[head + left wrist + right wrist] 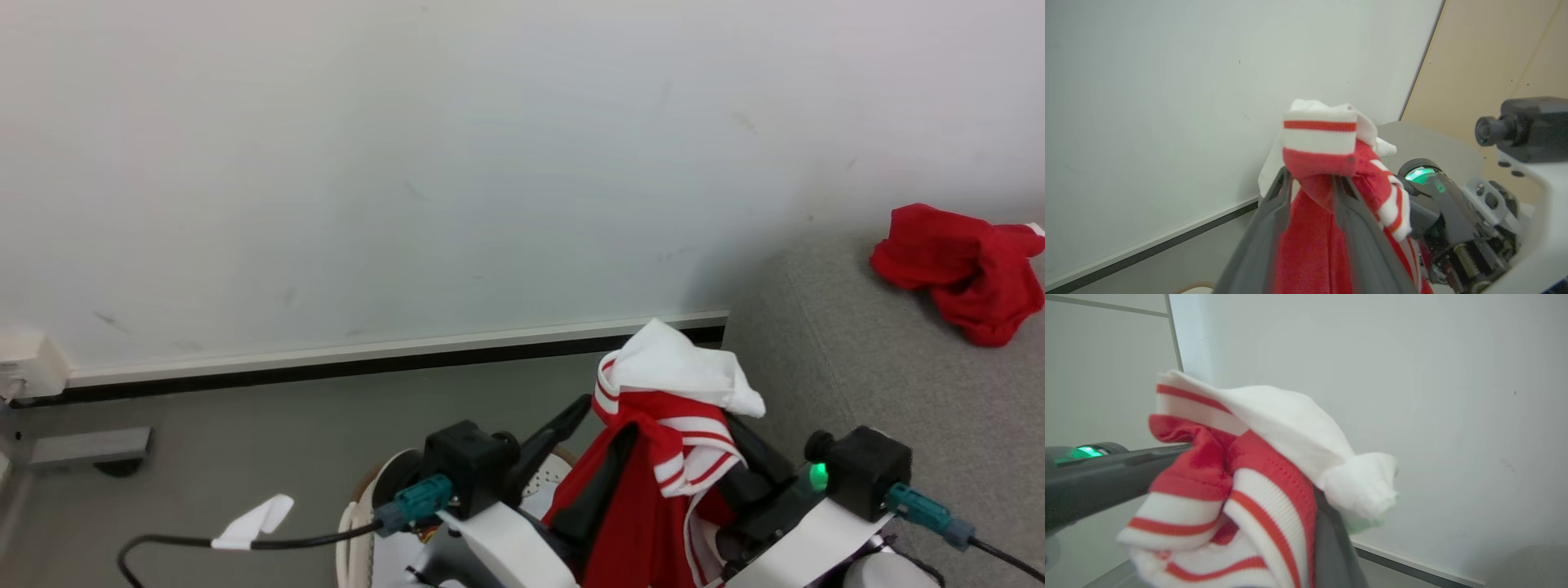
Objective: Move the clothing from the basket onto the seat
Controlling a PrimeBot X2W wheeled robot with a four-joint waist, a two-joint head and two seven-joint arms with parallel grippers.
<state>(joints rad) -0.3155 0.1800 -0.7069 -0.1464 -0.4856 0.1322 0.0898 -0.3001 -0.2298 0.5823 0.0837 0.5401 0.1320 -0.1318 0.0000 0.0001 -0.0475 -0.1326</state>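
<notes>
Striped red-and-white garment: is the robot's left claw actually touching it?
Touching. The left wrist view shows the striped garment bunched between the two dark fingers of the left claw, resting loosely against them as they open.

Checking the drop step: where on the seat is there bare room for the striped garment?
The seat is bare from its left edge by the wall up to the plain red garment, and nearer the robot than that garment. Crowded: the far right patch where it lies.
</notes>
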